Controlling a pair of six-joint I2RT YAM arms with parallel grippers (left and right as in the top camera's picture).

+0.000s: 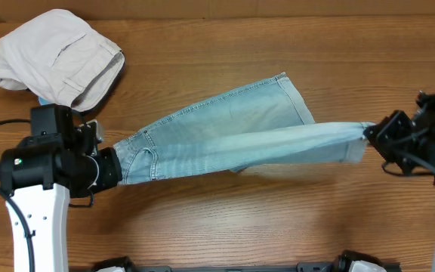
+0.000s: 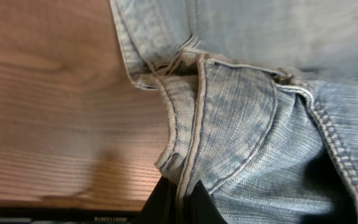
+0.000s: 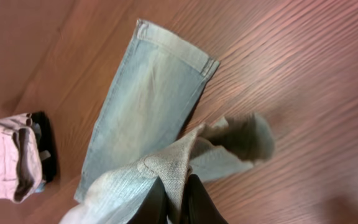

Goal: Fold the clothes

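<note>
faded denim jeans [image 1: 225, 132], wood-grain table [image 1: 278, 219]

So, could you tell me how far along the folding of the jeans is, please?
Early. Done: the left hand pinches the waistband, the right hand one hem. In hand: the jeans are stretched between them, the other leg lying on the table. Left: every fold; none shows yet.

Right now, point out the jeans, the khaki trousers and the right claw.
jeans [image 1: 240, 113], overhead view, on the flat leg.
khaki trousers [image 1: 55, 57], overhead view, middle of the bundle.
right claw [image 1: 370, 134], overhead view, fingertips at the hem.
</note>
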